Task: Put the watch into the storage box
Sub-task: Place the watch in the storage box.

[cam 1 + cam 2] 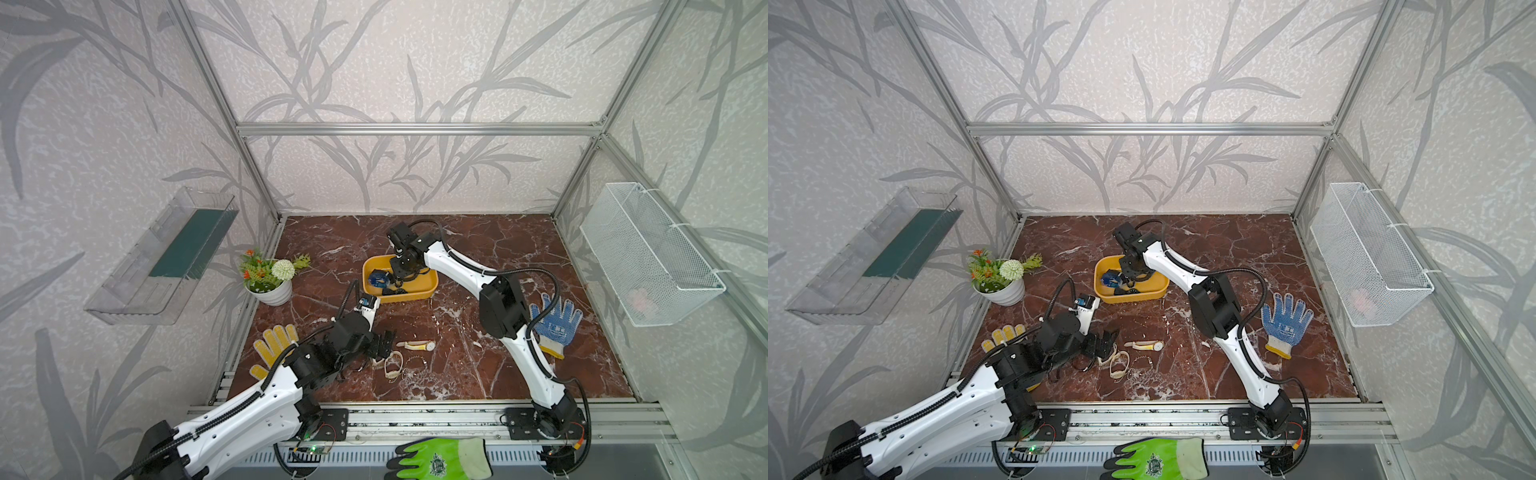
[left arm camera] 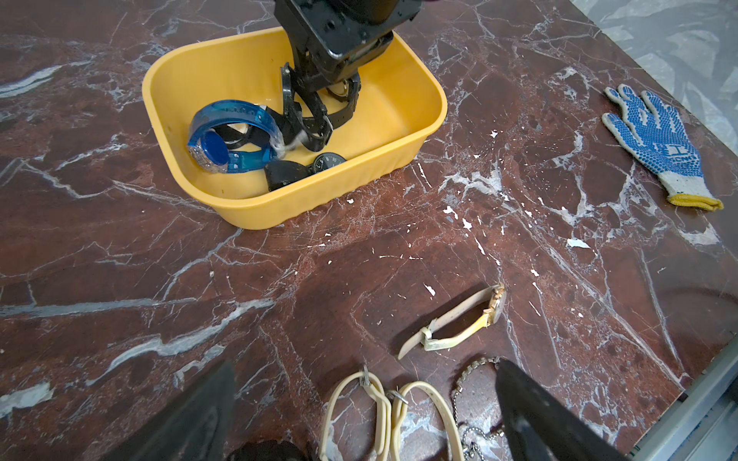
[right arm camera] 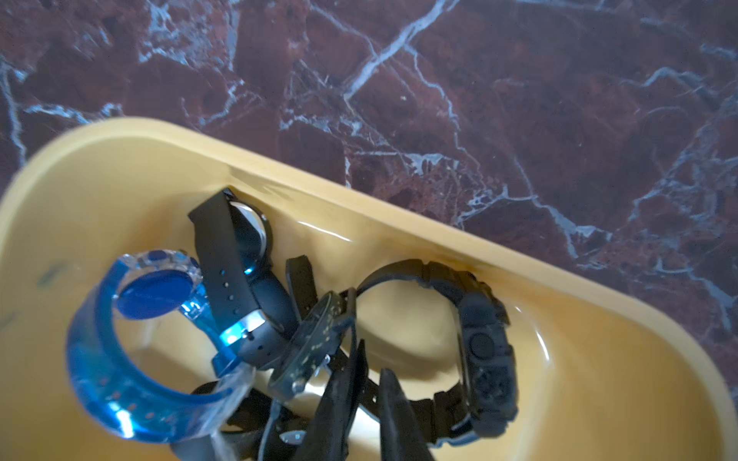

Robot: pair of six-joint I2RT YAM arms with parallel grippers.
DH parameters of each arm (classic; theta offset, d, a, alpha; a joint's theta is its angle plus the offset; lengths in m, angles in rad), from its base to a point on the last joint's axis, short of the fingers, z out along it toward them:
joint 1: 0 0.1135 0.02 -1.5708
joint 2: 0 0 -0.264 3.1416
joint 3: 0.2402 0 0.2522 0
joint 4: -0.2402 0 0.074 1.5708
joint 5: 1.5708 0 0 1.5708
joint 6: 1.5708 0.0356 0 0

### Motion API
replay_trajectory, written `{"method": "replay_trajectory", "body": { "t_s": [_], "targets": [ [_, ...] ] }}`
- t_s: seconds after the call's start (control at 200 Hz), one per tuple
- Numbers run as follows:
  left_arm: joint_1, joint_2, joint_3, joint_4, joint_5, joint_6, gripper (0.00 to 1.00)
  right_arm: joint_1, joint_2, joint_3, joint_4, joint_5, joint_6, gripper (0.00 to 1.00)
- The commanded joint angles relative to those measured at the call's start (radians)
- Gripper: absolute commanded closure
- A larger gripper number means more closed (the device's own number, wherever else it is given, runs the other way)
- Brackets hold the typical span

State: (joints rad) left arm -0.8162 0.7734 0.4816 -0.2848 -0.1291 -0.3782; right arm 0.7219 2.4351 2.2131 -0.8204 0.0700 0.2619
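The right gripper [image 3: 373, 359] reaches down inside the shallow yellow plastic storage box [image 2: 319, 199]. Its dark jaws stand a narrow gap apart, with the tub floor showing between them (nothing visibly pinched). Just beside its fingers lies a chunky black rubber-strapped watch [image 3: 485, 351]. It sits inside the box together with a translucent blue plastic watch [image 2: 231, 135] and a flat black round-faced watch [image 2: 327, 161]. The left gripper [image 2: 365, 365] hangs with jaws spread wide, holding nothing, over a looped beige rubber-strapped watch [image 2: 386, 411] on the red-brown marble-patterned tabletop [image 1: 478, 257]. A gold-cased watch with a cream strap [image 2: 459, 319] lies on its side nearby, well apart from the box.
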Motion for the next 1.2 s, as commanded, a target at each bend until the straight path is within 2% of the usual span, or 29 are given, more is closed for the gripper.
{"method": "replay_trajectory", "body": {
  "t_s": [0.0,0.065,0.205,0.345,0.605,0.73,0.77,0.925,1.025,1.195],
  "targets": [
    [0.002,-0.006,0.004,-0.019,-0.023,-0.018,0.01,-0.002,0.0,0.046,-0.045,0.006,-0.008,0.78],
    [0.002,-0.006,0.004,-0.02,-0.027,-0.016,0.01,-0.003,-0.029,0.045,-0.038,0.005,-0.014,0.73],
    [0.002,-0.007,0.002,-0.015,-0.033,-0.014,0.01,-0.001,-0.136,0.005,0.006,-0.006,-0.019,0.54],
    [0.002,-0.004,-0.006,0.002,-0.036,-0.013,0.01,0.0,-0.253,-0.064,0.036,-0.006,-0.002,0.5],
    [0.003,-0.003,-0.021,0.019,-0.042,-0.011,0.01,0.018,-0.592,-0.503,0.138,0.009,0.066,0.43],
    [0.005,-0.003,-0.028,0.031,-0.048,-0.005,0.01,0.041,-0.809,-0.76,0.123,0.031,0.153,0.4],
    [0.006,-0.002,-0.029,0.036,-0.047,-0.004,0.01,0.053,-0.872,-0.831,0.106,0.056,0.188,0.36],
    [0.009,0.005,-0.048,0.071,-0.008,0.014,0.0,0.096,-1.061,-1.089,0.083,0.048,0.399,0.32],
    [0.011,0.018,-0.052,0.084,0.056,0.031,0.01,0.137,-1.097,-1.193,0.115,0.028,0.522,0.3],
    [0.011,0.053,-0.069,0.117,0.129,0.015,0.01,0.213,-1.044,-1.221,0.161,0.028,0.634,0.31]
  ]
}}
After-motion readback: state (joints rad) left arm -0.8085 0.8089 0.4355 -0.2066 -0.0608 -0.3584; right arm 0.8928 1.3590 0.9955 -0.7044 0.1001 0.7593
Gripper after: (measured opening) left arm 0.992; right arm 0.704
